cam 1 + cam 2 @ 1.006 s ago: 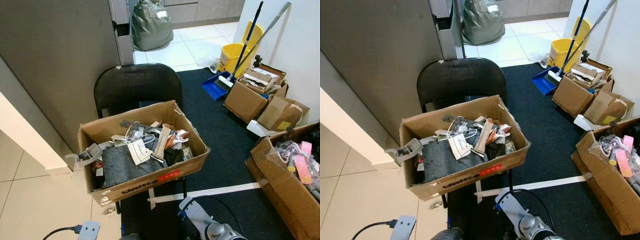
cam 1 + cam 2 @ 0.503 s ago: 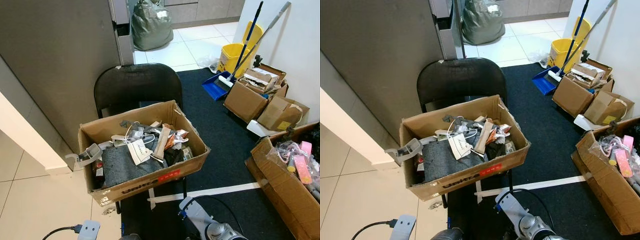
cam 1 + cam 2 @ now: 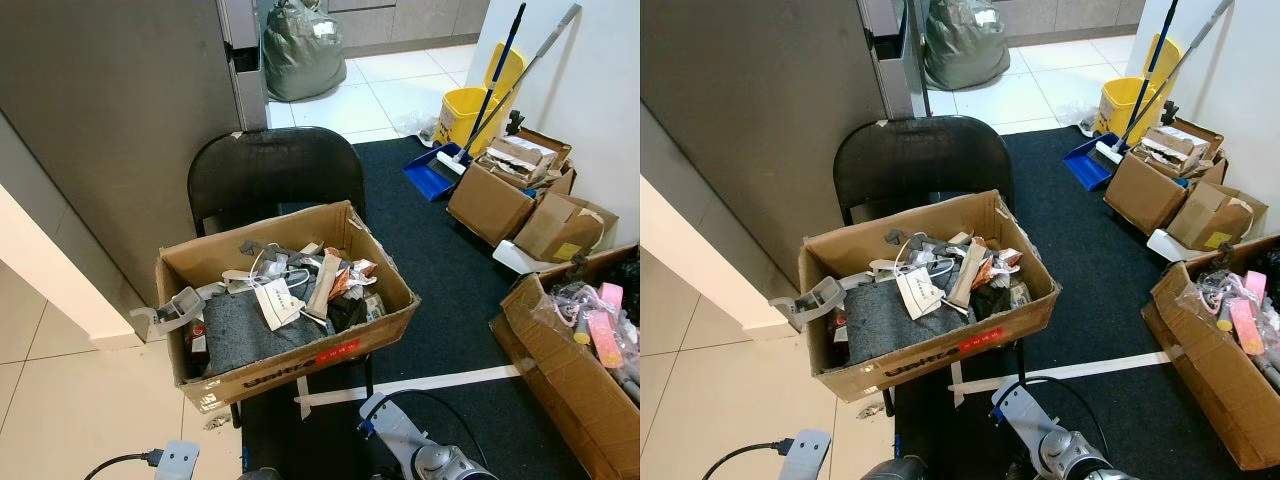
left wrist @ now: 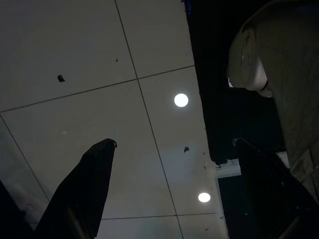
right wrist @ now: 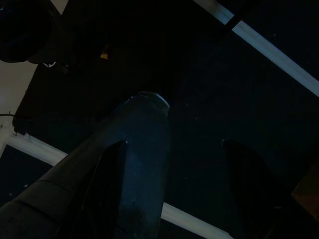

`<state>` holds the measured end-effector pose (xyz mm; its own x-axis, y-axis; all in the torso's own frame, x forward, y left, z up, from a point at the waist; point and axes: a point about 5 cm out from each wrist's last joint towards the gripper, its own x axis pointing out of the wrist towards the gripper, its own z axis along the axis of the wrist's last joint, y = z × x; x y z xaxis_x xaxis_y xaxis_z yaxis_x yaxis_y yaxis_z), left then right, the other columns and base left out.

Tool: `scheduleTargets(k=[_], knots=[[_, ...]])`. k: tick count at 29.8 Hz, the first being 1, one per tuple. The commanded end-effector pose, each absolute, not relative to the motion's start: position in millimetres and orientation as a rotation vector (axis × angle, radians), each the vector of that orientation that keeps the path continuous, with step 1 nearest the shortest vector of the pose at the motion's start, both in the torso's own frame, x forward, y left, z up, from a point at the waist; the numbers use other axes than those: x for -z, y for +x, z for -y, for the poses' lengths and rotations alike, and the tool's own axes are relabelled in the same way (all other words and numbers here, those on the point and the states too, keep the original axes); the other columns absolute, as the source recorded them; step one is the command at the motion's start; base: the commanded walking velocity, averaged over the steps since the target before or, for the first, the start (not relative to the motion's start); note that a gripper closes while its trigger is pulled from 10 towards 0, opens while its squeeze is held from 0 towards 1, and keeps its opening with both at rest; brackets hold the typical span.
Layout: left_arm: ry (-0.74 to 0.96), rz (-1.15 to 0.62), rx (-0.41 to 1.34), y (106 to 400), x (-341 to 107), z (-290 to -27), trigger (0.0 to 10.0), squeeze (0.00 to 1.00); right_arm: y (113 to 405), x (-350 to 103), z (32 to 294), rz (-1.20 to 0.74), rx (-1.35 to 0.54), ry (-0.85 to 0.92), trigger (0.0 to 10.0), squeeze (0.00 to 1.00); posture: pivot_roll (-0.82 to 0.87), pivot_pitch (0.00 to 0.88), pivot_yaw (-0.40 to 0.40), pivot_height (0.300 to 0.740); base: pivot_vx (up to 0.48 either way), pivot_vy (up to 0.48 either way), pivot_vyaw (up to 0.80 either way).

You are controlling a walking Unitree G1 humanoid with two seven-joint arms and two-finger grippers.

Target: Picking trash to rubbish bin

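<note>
A cardboard box [image 3: 300,362] sits on the seat of a black chair [image 3: 270,170] straight ahead. It holds mixed trash: a grey cloth [image 3: 240,335], a white paper tag [image 3: 275,300], wrappers [image 3: 345,278] and wires. Both arms hang idle low down. My left gripper [image 4: 174,143] is open above pale floor tiles. My right gripper [image 5: 174,144] is open above black carpet crossed by white tape, in a very dark view.
A full green bag [image 3: 300,50] stands on the tiles beyond the chair. A yellow mop bucket [image 3: 465,112], a blue dustpan [image 3: 428,172] and cardboard boxes [image 3: 500,190] line the right wall. An open box of clutter [image 3: 570,370] stands at my right. A grey wall [image 3: 110,120] closes the left.
</note>
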<state>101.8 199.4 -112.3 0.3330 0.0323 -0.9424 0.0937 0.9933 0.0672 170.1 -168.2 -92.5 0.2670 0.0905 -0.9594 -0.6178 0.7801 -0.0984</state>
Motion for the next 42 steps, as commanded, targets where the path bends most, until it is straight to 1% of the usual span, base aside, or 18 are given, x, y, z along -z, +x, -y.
scheduleTargets(k=[1,23,31,33,34,36,37,42], knots=[[0.105,-1.254,0.036,97.8,113.7,-198.1,10.0,0.00,165.3,94.5,168.7,-1.243,-0.513,-0.508,10.0,0.00,-0.04,0.044,0.046,0.740,0.000,0.000,0.00],[0.109,-1.248,0.045,101.0,113.1,-196.7,10.0,0.00,168.4,93.1,169.6,-1.238,-0.505,-0.506,10.0,0.00,-0.05,0.036,0.046,0.740,0.000,0.000,0.00],[0.107,-1.240,0.036,103.4,112.4,-198.0,10.0,0.00,170.9,92.1,170.0,-1.228,-0.512,-0.532,10.0,0.00,-0.04,0.035,0.037,0.740,0.000,0.000,0.00],[0.094,-1.191,-0.042,111.0,108.8,-206.9,10.0,0.00,172.6,91.5,169.1,-1.217,-0.507,-0.541,10.0,0.00,-0.04,0.026,0.036,0.740,0.000,0.000,0.00],[0.043,-1.167,-0.137,115.1,106.2,-215.5,10.0,0.00,174.2,91.0,168.4,-1.206,-0.499,-0.545,10.0,0.00,-0.03,0.011,0.036,0.740,0.000,0.000,0.00],[-0.013,-1.141,-0.240,119.7,102.8,-226.2,10.0,0.00,177.3,89.9,167.9,-1.185,-0.473,-0.552,10.0,0.00,-0.01,0.006,0.028,0.740,0.000,0.000,0.00],[-0.021,-1.134,-0.259,121.4,101.6,-229.3,10.0,0.00,178.8,89.4,167.8,-1.175,-0.459,-0.555,10.0,0.00,-0.01,0.006,0.026,0.740,0.000,0.000,0.00],[0.011,-1.121,-0.227,125.5,99.8,-230.9,10.0,0.00,184.2,87.1,170.6,-1.141,-0.415,-0.596,10.0,0.00,0.04,0.035,0.015,0.740,0.000,0.000,0.00]])
